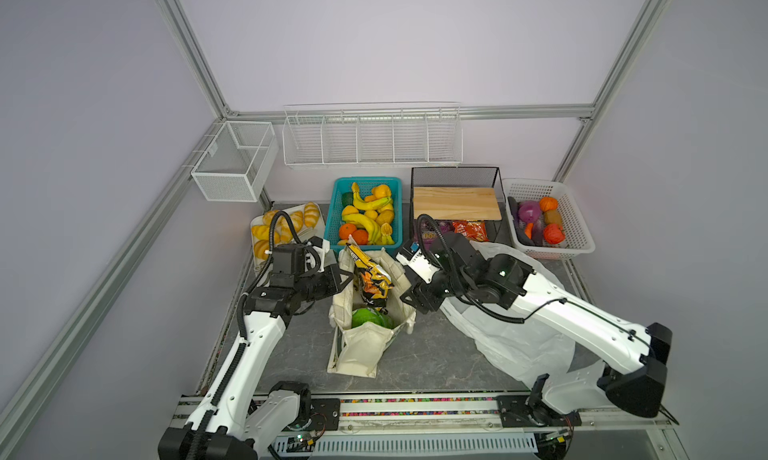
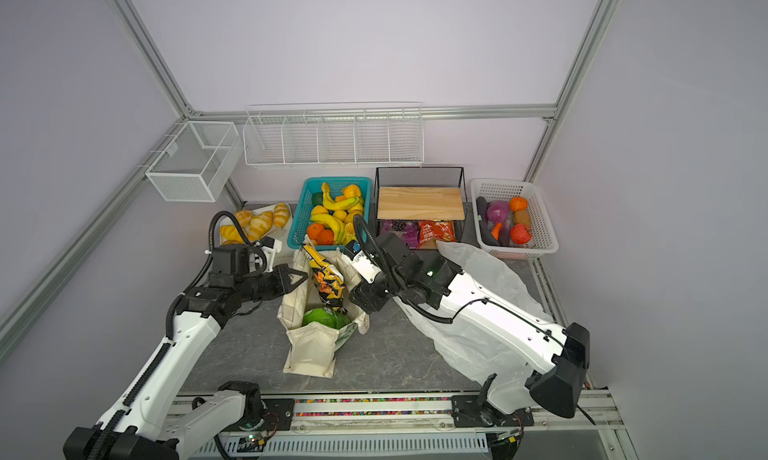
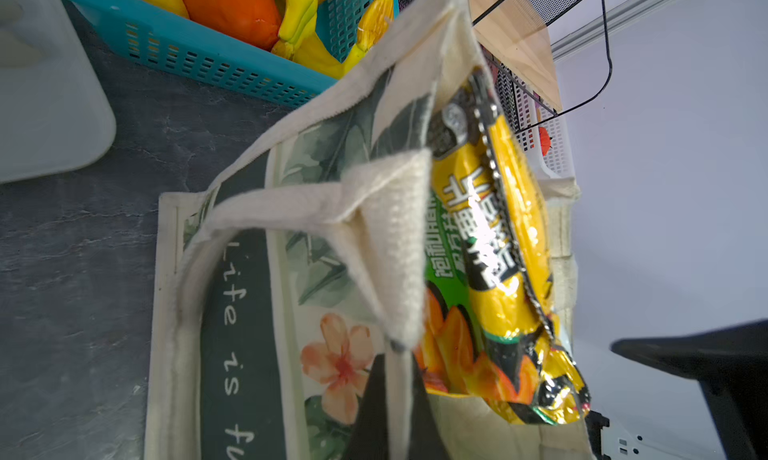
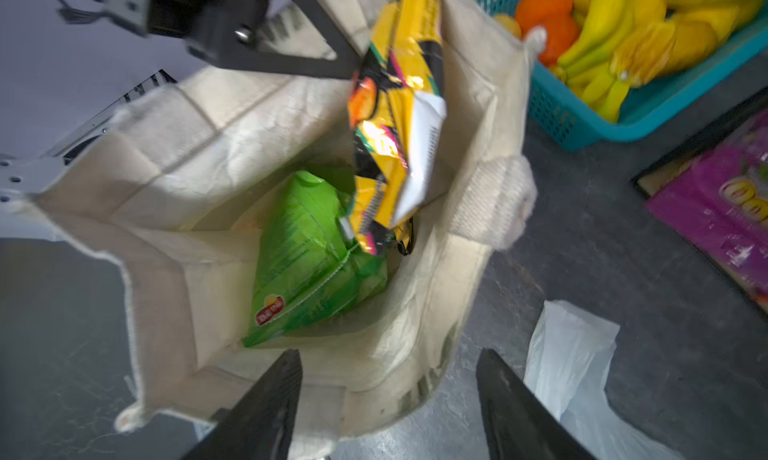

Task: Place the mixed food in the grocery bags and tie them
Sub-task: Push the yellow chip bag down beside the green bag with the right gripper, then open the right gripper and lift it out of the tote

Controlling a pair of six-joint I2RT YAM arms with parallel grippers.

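Note:
A cream canvas tote (image 1: pixel 357 350) (image 2: pixel 309 354) stands open mid-table. Inside it a black-and-yellow snack bag (image 1: pixel 372 279) (image 2: pixel 328 281) (image 4: pixel 395 117) stands on end with its top poking above the rim. A green snack bag (image 1: pixel 368 317) (image 4: pixel 307 262) lies at the bottom. My left gripper (image 1: pixel 349 276) (image 3: pixel 397 387) is shut on the tote's left rim and holds it up. My right gripper (image 1: pixel 405 285) (image 4: pixel 388 354) hangs open over the right rim, holding nothing. The white plastic bag (image 1: pixel 519 345) (image 4: pixel 569 354) lies flat under my right arm. An orange-red round vegetable (image 1: pixel 554 233) sits in the white basket.
At the back stand a teal fruit basket (image 1: pixel 332 212), a black wire rack with a wooden board (image 1: pixel 457 202) and snack packs (image 1: pixel 469 231) beneath it, and a white basket (image 1: pixel 582 229). A tray of bread rolls (image 1: pixel 286 225) lies back left.

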